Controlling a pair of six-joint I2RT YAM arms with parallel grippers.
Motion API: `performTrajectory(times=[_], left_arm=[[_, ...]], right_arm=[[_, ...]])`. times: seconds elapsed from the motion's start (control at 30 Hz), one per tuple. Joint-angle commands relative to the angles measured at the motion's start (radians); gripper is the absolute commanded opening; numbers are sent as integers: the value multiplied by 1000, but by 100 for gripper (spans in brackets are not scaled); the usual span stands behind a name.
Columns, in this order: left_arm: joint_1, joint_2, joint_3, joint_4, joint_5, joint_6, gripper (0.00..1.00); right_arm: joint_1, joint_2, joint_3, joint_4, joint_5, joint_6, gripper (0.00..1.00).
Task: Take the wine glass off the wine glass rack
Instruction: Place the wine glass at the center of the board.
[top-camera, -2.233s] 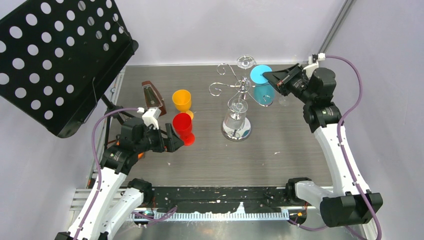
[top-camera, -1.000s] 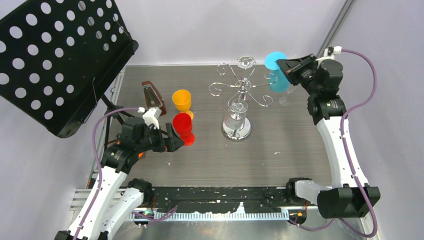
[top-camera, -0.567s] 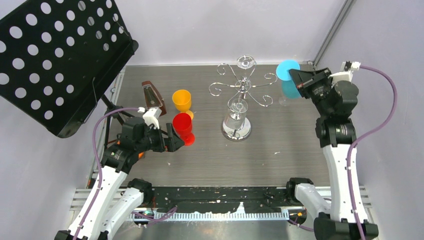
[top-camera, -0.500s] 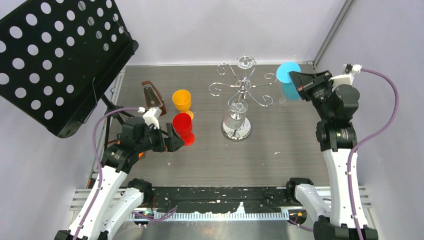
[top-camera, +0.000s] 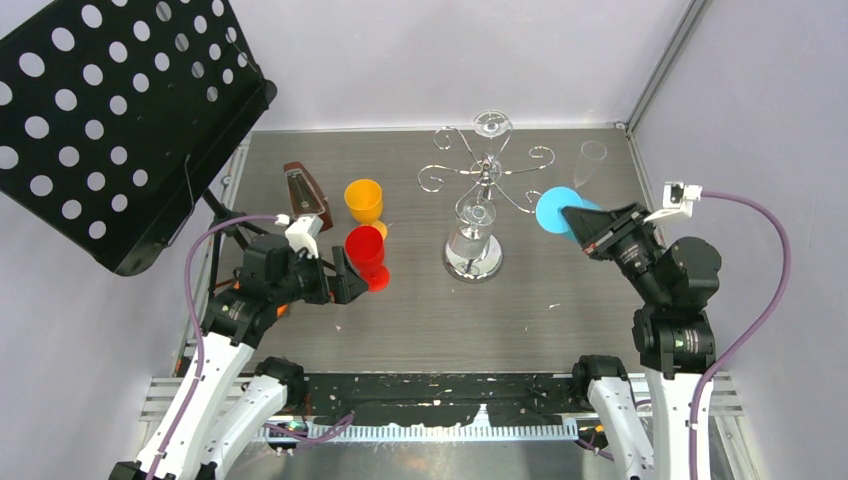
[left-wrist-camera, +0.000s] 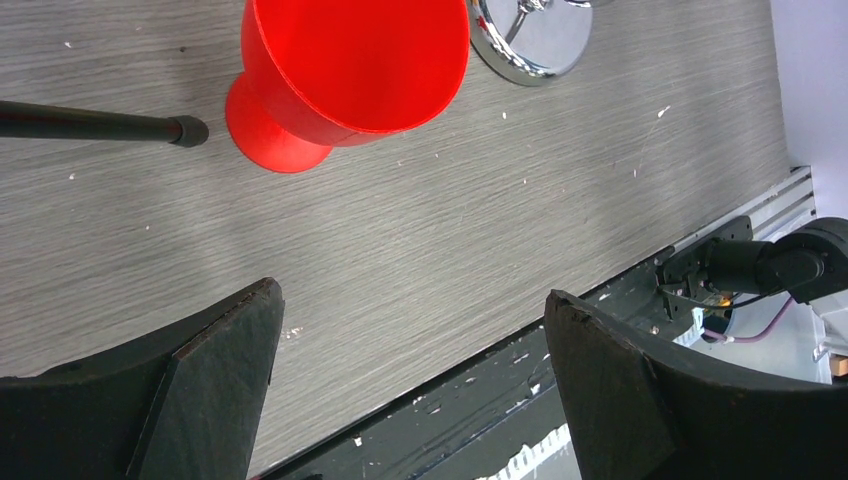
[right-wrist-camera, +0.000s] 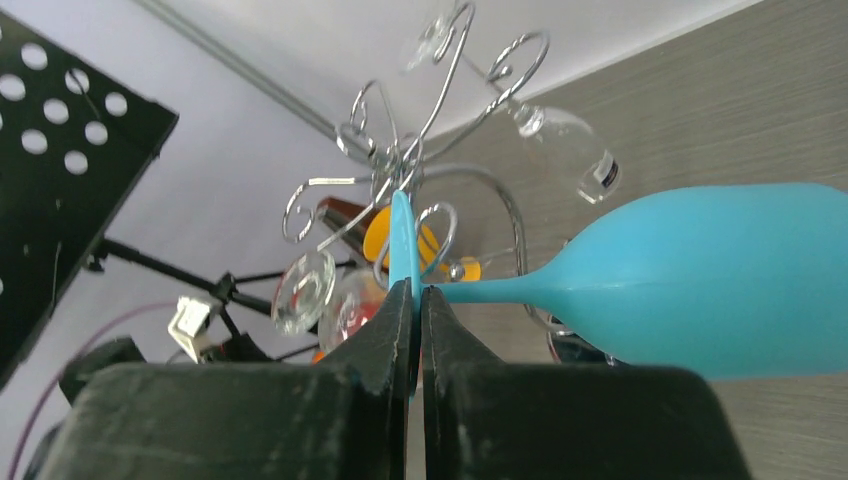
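The chrome wine glass rack stands at the middle back on its round mirrored base. Clear glasses still hang from it. The blue wine glass is off the rack, held in the air just right of it. My right gripper is shut on the glass's flat foot. In the right wrist view the foot is edge-on between the jaws of the right gripper, and the bowl points right. My left gripper is open and empty near the red goblet.
A red goblet and an orange one stand left of the rack, with a metronome to their left. A black perforated music stand overhangs the back left. A clear glass sits at the back right corner.
My right arm has carried the blue wine glass from beside the rack out to the right and forward. The left arm has stayed put, its jaws wide.
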Motion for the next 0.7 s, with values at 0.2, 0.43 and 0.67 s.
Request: performTrajectory(times=[0.2, 0.43, 0.67], left_arm=[[5, -10, 10, 39, 27, 23, 99], [5, -4, 9, 61, 77, -5, 100], [5, -14, 26, 48, 136, -35, 100]], right_arm=[[-2, -68, -43, -130, -382, -230, 6], [151, -55, -125, -159, -418, -326, 6], [481, -38, -196, -54, -243, -293, 6]])
